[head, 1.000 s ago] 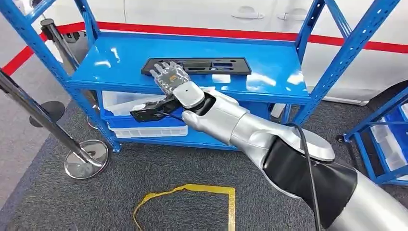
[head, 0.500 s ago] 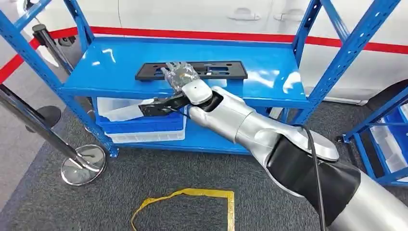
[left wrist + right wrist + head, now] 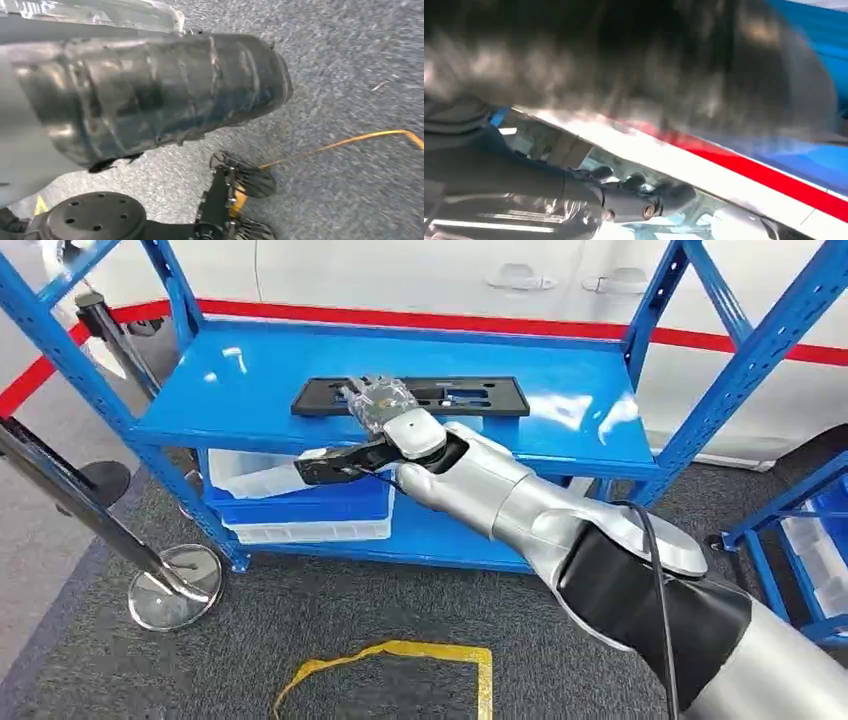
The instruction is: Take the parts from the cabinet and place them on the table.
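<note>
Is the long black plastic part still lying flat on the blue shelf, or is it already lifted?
Lying flat. The long black plastic part rests on the blue shelf; the right hand is on its near edge.

A: What's underfoot?
B: Dark grey carpet (image 3: 330, 610), with a yellow tape outline (image 3: 400, 665) stuck on it. Paler floor (image 3: 40, 570) lies beside it.
A: And behind?
B: A white car with a red stripe (image 3: 420, 318) running in front of it.
A: Furniture?
B: Another blue rack (image 3: 790, 540) at the side, and a stanchion's chrome base (image 3: 175, 585) resting on the carpet edge.
</note>
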Action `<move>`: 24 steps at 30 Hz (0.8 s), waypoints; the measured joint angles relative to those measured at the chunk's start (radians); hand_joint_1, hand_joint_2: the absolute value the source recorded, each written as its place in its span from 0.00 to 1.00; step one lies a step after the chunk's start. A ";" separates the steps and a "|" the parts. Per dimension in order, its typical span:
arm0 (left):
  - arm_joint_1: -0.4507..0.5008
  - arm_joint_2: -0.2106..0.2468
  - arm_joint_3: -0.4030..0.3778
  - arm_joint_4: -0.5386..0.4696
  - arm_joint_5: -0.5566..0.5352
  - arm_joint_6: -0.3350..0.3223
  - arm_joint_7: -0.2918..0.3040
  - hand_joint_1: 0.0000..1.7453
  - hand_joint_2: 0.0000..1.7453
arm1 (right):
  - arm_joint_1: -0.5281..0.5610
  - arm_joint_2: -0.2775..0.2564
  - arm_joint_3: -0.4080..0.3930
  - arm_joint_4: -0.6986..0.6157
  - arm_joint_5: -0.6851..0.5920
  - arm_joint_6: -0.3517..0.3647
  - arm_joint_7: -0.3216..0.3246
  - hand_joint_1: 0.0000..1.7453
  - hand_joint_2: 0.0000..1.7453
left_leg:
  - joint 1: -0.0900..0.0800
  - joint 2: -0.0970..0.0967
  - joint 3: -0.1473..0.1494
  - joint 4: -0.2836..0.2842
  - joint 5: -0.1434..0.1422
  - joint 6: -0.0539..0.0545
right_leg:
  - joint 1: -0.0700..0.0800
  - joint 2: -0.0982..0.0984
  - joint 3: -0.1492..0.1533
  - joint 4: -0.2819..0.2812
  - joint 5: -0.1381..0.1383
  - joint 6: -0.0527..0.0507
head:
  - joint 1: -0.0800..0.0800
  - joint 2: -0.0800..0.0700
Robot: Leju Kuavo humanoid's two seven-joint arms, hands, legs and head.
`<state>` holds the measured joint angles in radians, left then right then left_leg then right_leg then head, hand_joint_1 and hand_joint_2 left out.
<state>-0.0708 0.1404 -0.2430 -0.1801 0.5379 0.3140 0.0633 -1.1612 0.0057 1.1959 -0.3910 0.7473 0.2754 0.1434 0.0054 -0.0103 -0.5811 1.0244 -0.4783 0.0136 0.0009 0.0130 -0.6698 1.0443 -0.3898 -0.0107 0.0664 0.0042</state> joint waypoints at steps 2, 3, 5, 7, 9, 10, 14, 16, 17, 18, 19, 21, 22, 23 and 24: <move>0.002 0.000 -0.001 0.000 0.002 0.000 0.001 0.00 0.00 | 0.003 -0.008 0.000 0.000 -0.001 0.000 0.000 0.00 1.00 | 0.001 0.001 0.006 -0.006 -0.004 -0.009 | 0.001 0.002 0.002 -0.004 -0.003 -0.009 | 0.002 0.000; 0.002 0.000 -0.001 0.000 0.003 0.000 0.001 0.00 0.00 | 0.003 -0.009 0.000 0.000 -0.001 -0.002 0.001 0.00 1.00 | 0.002 0.001 0.006 -0.007 -0.012 -0.014 | -0.006 0.002 0.011 -0.011 -0.003 -0.014 | 0.002 0.000; 0.001 0.000 -0.002 0.000 0.004 0.000 0.001 0.00 0.00 | 0.003 -0.012 0.000 0.000 0.000 -0.008 0.004 0.00 1.00 | 0.004 0.005 -0.029 0.077 -0.053 -0.021 | -0.006 0.002 0.022 -0.016 -0.008 -0.024 | -0.003 0.000; 0.000 0.000 -0.002 0.000 0.006 0.000 0.000 0.00 0.00 | 0.013 -0.014 0.000 0.000 0.000 -0.010 0.010 0.00 1.00 | 0.004 0.005 -0.118 0.235 -0.105 -0.028 | -0.004 0.002 0.028 -0.016 -0.015 -0.030 | -0.002 0.000; 0.004 0.000 -0.005 0.000 0.008 0.000 0.000 0.00 0.00 | 0.029 -0.017 0.000 0.000 0.000 -0.010 0.012 0.00 1.00 | 0.005 0.005 -0.174 0.299 -0.094 -0.030 | -0.002 0.002 0.036 -0.015 -0.022 -0.031 | -0.002 0.000; 0.005 0.000 -0.006 0.000 0.009 0.001 0.000 0.00 0.00 | 0.034 -0.018 0.000 0.000 0.000 -0.011 0.012 0.00 1.00 | 0.005 0.005 -0.165 0.256 -0.050 -0.029 | -0.001 0.003 0.043 -0.015 -0.027 -0.031 | -0.002 0.000; 0.003 0.006 -0.008 0.000 0.013 0.002 0.000 0.00 0.00 | 0.033 -0.021 0.000 0.000 0.000 -0.016 0.012 0.00 1.00 | -0.007 0.005 -0.055 -0.001 0.067 -0.009 | 0.005 0.005 0.062 -0.015 -0.044 -0.020 | -0.002 0.000; 0.001 0.006 -0.008 0.000 0.013 0.004 0.001 0.00 0.00 | 0.038 -0.024 0.000 0.000 0.000 -0.016 0.012 0.00 1.00 | -0.008 0.005 -0.053 -0.012 0.059 -0.002 | 0.003 0.005 0.060 -0.017 -0.045 -0.012 | -0.001 0.000; 0.002 0.008 -0.009 0.000 0.014 0.004 0.002 0.00 0.00 | 0.038 -0.025 0.000 0.000 0.000 -0.016 0.013 0.00 1.00 | -0.008 0.005 -0.051 -0.013 0.057 0.003 | 0.003 0.004 0.063 -0.022 -0.045 -0.006 | -0.002 0.000; 0.003 0.007 -0.009 0.000 0.014 0.004 0.002 0.00 0.00 | 0.039 -0.026 0.000 0.000 0.000 -0.017 0.012 0.00 1.00 | 0.003 0.006 -0.041 -0.027 0.063 0.011 | 0.011 0.003 0.065 -0.010 -0.052 -0.001 | 0.000 0.000; 0.003 0.007 -0.009 0.000 0.014 0.004 0.002 0.00 0.00 | 0.039 -0.027 0.000 0.000 0.001 -0.017 0.013 0.00 1.00 | 0.002 0.007 -0.033 -0.032 0.063 0.013 | 0.007 -0.004 0.048 0.019 -0.061 0.004 | 0.001 0.000; 0.001 0.007 -0.009 0.000 0.014 0.004 0.002 0.00 0.00 | 0.038 -0.030 0.000 0.000 0.001 -0.017 0.013 0.00 1.00 | 0.003 0.008 -0.022 -0.033 0.055 0.026 | 0.005 -0.004 -0.015 0.150 -0.122 0.012 | 0.003 0.000; 0.001 0.007 -0.009 0.000 0.014 0.003 0.002 0.00 0.00 | 0.041 -0.031 0.000 0.000 0.001 -0.017 0.013 0.00 1.00 | 0.003 0.008 -0.020 -0.032 0.051 0.029 | 0.002 -0.003 -0.061 0.229 -0.153 0.015 | 0.003 0.000; 0.001 0.007 -0.009 0.000 0.014 0.003 0.003 0.00 0.00 | 0.045 -0.032 0.000 0.000 0.001 -0.016 0.013 0.00 1.00 | 0.004 0.008 -0.017 -0.030 0.046 0.029 | -0.002 -0.004 -0.100 0.288 -0.167 0.018 | 0.005 0.000; 0.001 0.007 -0.009 0.000 0.014 0.003 0.004 0.00 0.00 | 0.048 -0.032 0.000 0.000 0.001 -0.016 0.013 0.00 1.00 | 0.004 0.007 -0.014 -0.029 0.042 0.028 | -0.006 -0.004 -0.117 0.301 -0.157 0.021 | 0.004 0.000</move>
<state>-0.0697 0.1476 -0.2518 -0.1797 0.5524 0.3170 0.0671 -1.1129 -0.0267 1.1955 -0.3910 0.7481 0.2590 0.1560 0.0093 -0.0033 -0.5949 0.9955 -0.4364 0.0420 -0.0049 0.0086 -0.7864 1.3456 -0.5464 0.0102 0.0705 0.0042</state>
